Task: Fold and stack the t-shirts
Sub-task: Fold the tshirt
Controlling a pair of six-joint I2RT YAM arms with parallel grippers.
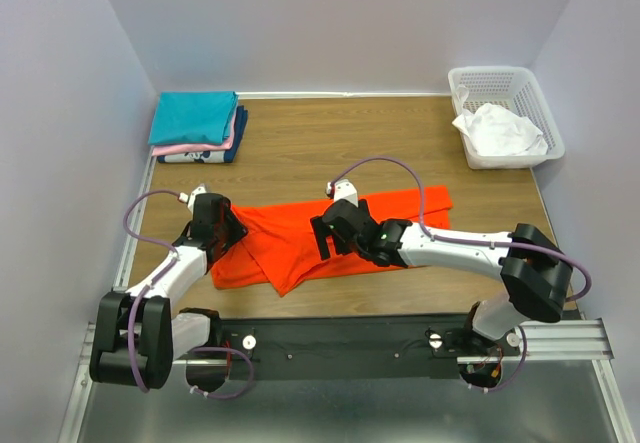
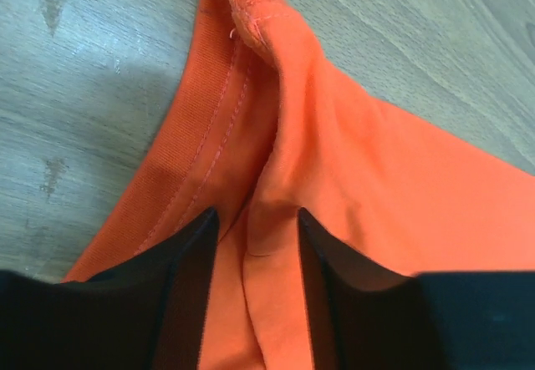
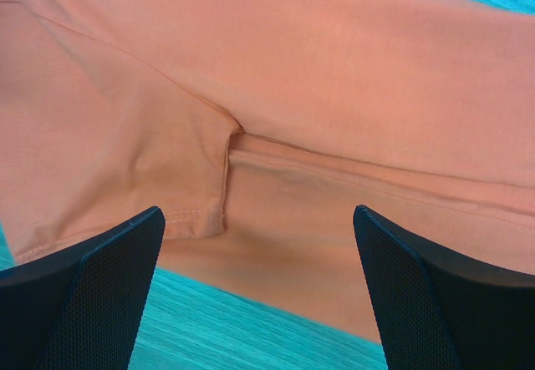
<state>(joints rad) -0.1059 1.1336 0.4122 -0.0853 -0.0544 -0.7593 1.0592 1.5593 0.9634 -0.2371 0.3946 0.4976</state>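
Far left at the back: the finished stack of folded t-shirts, teal one on top, tucked against the left wall.

In front of it, the left claw is down on the left end of the orange t-shirt. Its jaws are partly apart and straddle a raised ridge of cloth beside a stitched, ribbed band. That's the neckline, I think, but the close-up is too tight to be sure. Nothing looks pinched.

The shirt lies half-folded across the middle of the counter, well apart from the stack. It's thin, floppy jersey, so it'll sag and crease wherever it isn't supported. I'd grab it at seams or hems, where the doubled layers give some bite.

The right claw hovers over the middle of the shirt with jaws spread wide, right above the sleeve seam, holding nothing.

Far right at the back: a white lattice basket with crumpled white cloth in it.

For room, there's plenty of bare wood behind the shirt. The shirt's front edge sits near the counter's front lip, so I'd fold away from there.
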